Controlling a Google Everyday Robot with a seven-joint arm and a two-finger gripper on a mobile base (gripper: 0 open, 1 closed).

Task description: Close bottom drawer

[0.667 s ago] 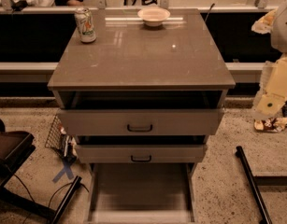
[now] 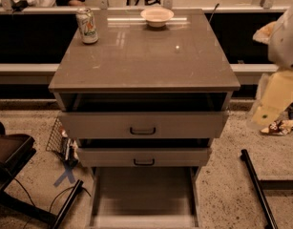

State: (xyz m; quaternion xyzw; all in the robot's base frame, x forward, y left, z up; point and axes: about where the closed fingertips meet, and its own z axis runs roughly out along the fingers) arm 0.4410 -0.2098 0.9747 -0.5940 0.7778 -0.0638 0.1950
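Observation:
The bottom drawer [image 2: 143, 192] is the lowest and narrowest of the grey-beige cabinet [image 2: 141, 56]. It stands pulled far out toward me, with its plain dark grey inside showing and its front at the lower edge of the view. The medium drawer [image 2: 144, 156] and the widest drawer [image 2: 142, 124] above it are each pulled out a little. My arm hangs at the right edge, to the right of the cabinet and apart from it. Its gripper [image 2: 263, 116] points down, higher than the widest drawer.
A drink can [image 2: 87, 26] and a small bowl [image 2: 157, 16] stand on the cabinet top. A black chair base [image 2: 7, 156] and a wire basket [image 2: 57, 140] are at the left. A black pole [image 2: 258, 190] lies on the floor at the right.

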